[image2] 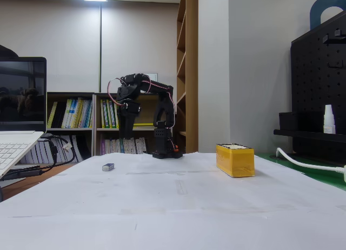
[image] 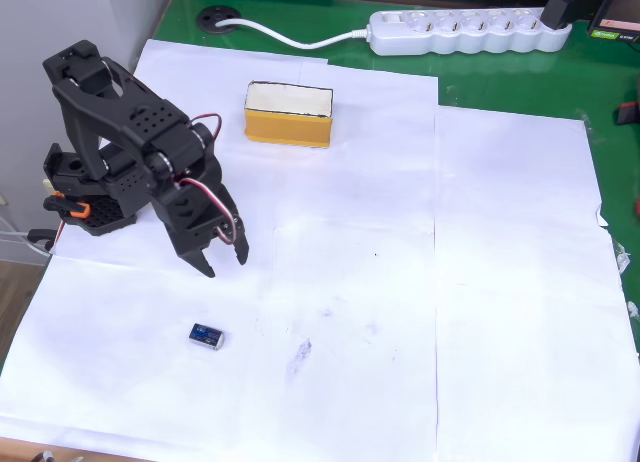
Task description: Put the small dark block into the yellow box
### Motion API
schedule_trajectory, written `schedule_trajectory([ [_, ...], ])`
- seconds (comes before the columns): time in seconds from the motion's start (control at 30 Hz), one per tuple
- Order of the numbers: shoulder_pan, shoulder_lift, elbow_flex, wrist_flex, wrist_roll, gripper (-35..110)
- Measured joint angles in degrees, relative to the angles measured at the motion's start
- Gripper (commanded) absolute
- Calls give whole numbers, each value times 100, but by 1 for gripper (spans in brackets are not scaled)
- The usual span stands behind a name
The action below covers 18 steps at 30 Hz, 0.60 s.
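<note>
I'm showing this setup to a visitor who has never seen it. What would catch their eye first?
The black arm, at the left of the overhead view, its gripper open and hanging above the white paper. Then the yellow box with its cream top, beyond the gripper toward the green table edge. Last, the small dark block, lying alone on the paper nearer the front edge, just below the gripper in the picture.

White paper sheets (image: 400, 282) spread over a green surface (image: 470, 77). White power strip (image: 465, 30) along the far edge in the overhead view, its white cable (image: 290, 37) running to a dark round grommet (image: 213, 18). In the fixed view: open laptop (image2: 19, 114) at left, bookshelf (image2: 86, 120) with books behind, black pegboard (image2: 319, 93) at right, small white bottle (image2: 328, 119) on its ledge.
</note>
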State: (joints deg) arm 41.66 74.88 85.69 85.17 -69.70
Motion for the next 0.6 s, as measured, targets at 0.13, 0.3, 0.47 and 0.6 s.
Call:
schedule_trajectory([
  [0.13, 176, 18, 18, 264, -1890, 12],
  [0.3, 316, 325, 97, -642, -3867, 13],
  [0.47, 554, 686, 105, -1283, -4052, 13],
  [0.6, 1037, 835, 105, -1327, -4069, 13],
])
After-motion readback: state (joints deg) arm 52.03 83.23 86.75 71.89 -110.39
